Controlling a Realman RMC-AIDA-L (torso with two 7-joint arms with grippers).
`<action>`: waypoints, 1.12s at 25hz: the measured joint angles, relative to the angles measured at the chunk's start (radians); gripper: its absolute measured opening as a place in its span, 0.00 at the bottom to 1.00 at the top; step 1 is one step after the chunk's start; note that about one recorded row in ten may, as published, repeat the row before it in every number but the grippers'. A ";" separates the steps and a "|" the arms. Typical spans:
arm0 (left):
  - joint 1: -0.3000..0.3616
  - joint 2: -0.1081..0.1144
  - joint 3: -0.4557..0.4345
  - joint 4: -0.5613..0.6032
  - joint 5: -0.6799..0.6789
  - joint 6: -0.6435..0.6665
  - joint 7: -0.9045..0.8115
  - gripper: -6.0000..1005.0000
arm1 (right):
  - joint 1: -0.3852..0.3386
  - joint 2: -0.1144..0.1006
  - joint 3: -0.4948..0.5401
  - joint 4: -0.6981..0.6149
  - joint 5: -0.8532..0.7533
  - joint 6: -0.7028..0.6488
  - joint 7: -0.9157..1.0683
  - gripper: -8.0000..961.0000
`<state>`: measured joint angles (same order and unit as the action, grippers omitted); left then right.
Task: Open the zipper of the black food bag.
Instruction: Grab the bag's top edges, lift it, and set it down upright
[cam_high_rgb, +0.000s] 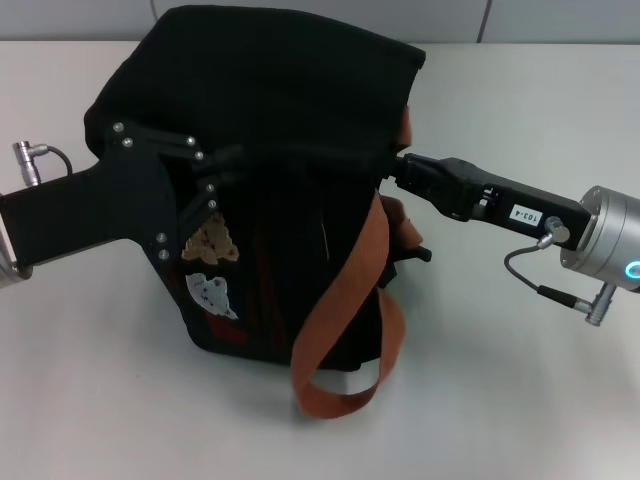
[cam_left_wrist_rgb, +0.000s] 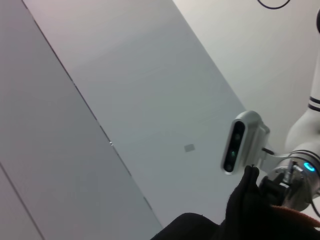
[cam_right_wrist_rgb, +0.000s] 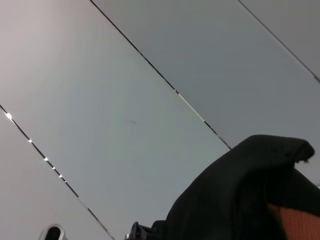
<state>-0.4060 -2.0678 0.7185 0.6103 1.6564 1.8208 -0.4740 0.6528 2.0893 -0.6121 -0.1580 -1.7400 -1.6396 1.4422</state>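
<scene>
The black food bag (cam_high_rgb: 280, 90) stands on the white table (cam_high_rgb: 520, 400), its rust-brown straps (cam_high_rgb: 345, 300) hanging down the near side. A tan bear patch (cam_high_rgb: 210, 242) and a pale patch (cam_high_rgb: 212, 293) show on its left face. My left gripper (cam_high_rgb: 232, 165) reaches in from the left, its fingers converged on the bag's top fabric. From the right, my right gripper (cam_high_rgb: 388, 165) meets the same top ridge. The zipper and its pull are lost in the black fabric between them. Both wrist views show only a corner of the bag (cam_left_wrist_rgb: 245, 210) (cam_right_wrist_rgb: 240, 195).
Bare white table lies in front of the bag and to both sides. A grey panelled wall (cam_high_rgb: 300, 10) runs behind it. The right arm's wrist camera (cam_left_wrist_rgb: 240, 142) shows in the left wrist view.
</scene>
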 joint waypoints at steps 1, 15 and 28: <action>0.002 0.000 -0.003 0.000 -0.003 -0.001 0.000 0.08 | -0.001 0.000 0.000 0.000 0.000 0.000 -0.005 0.01; 0.022 0.000 -0.031 -0.001 -0.060 -0.002 0.000 0.08 | -0.007 0.000 0.000 0.003 0.002 0.003 -0.060 0.01; 0.024 0.001 -0.050 -0.038 -0.072 0.009 0.025 0.08 | -0.007 0.000 0.010 0.052 0.004 0.026 -0.248 0.01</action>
<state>-0.3818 -2.0669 0.6686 0.5725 1.5844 1.8294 -0.4492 0.6459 2.0892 -0.6021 -0.1063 -1.7364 -1.6133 1.1942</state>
